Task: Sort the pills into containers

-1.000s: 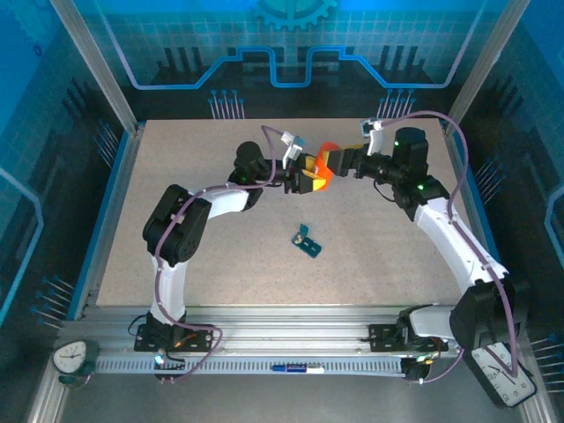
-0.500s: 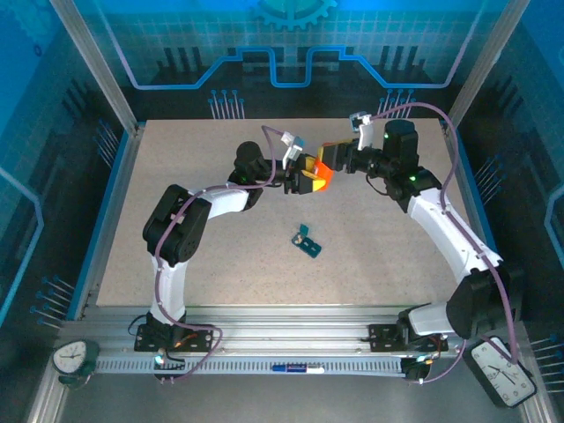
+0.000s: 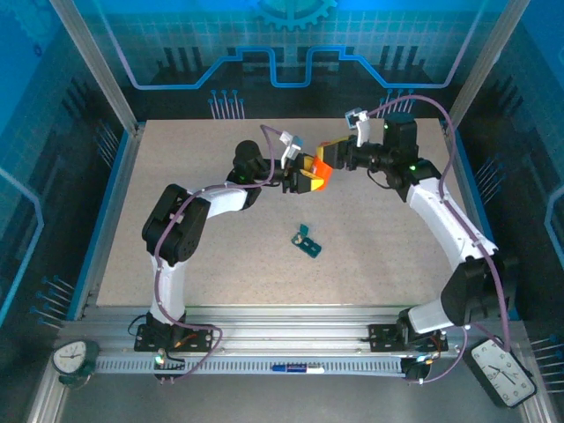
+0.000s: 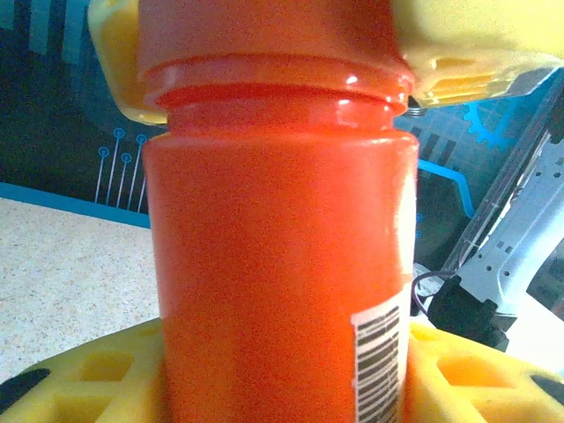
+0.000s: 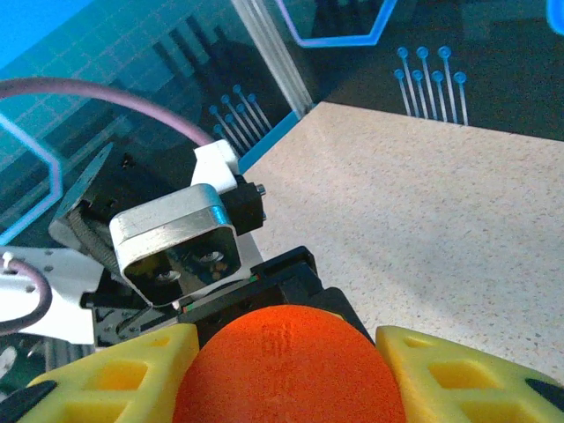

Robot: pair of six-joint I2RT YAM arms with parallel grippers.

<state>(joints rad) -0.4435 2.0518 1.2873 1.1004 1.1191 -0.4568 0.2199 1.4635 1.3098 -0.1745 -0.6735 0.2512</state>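
Observation:
My left gripper (image 3: 307, 179) is shut on the body of an orange pill bottle (image 3: 319, 171), held above the far middle of the table. In the left wrist view the bottle (image 4: 264, 291) stands between my yellow fingers (image 4: 79, 374), barcode label at the right. My right gripper (image 3: 329, 152) is shut on the bottle's orange cap (image 5: 286, 366), one yellow finger (image 5: 458, 379) pressed to each side. The same cap (image 4: 264, 35) sits at the top of the left wrist view. The dark-teal containers box (image 3: 307, 241) lies on the table nearer me. The pills are out of view.
The speckled table (image 3: 216, 243) has raised blue edges and metal posts at its corners. The left wrist camera housing (image 5: 181, 247) sits just beyond the cap. Both arms meet over the far middle, well above the pill box.
The right gripper has closed from wide open onto the bottle cap, and the right arm has shifted slightly left and farther back. The left gripper and the bottle have stayed put.

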